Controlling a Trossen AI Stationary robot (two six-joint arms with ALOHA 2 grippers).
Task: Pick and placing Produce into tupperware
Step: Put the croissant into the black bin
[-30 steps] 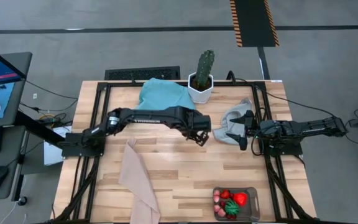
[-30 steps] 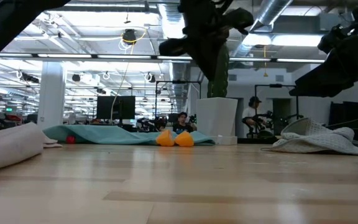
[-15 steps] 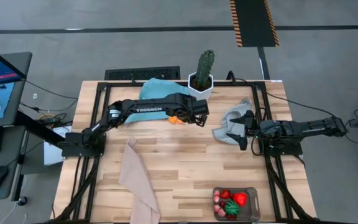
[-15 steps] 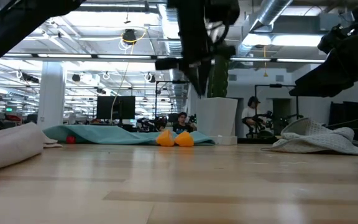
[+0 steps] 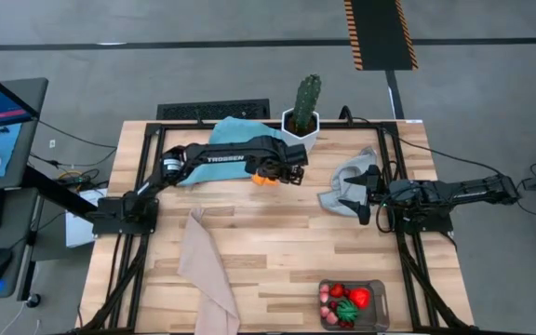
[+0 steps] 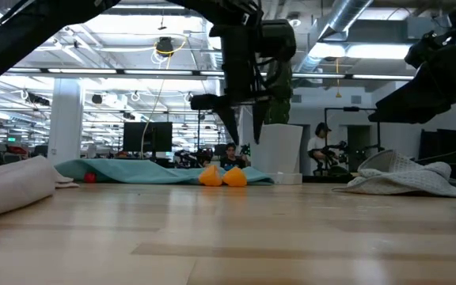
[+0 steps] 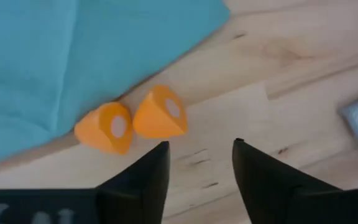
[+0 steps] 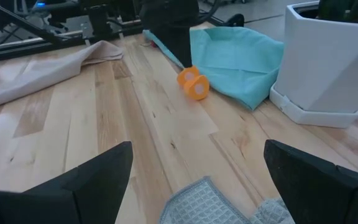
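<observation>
Left gripper (image 7: 196, 163) is hovering part open, empty, just short of 2 orange pieces (image 7: 132, 121); should be centering on 1 piece, then descending; right gripper (image 8: 197, 168) is idling wide.

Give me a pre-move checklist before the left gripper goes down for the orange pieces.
1. Left gripper open, nothing between its fingers: ok.
2. Two orange toy produce pieces side by side on the bare wooden table, at the teal cloth's edge: ok.
3. Gripper lined up over a piece: not ok, both lie just ahead of the fingertips.
4. Dark grey rectangular plastic tub at the table's front right, already holding red, pink and green produce: ok.
5. Right gripper open, parked over the grey cloth, clear of the path: ok.
</observation>
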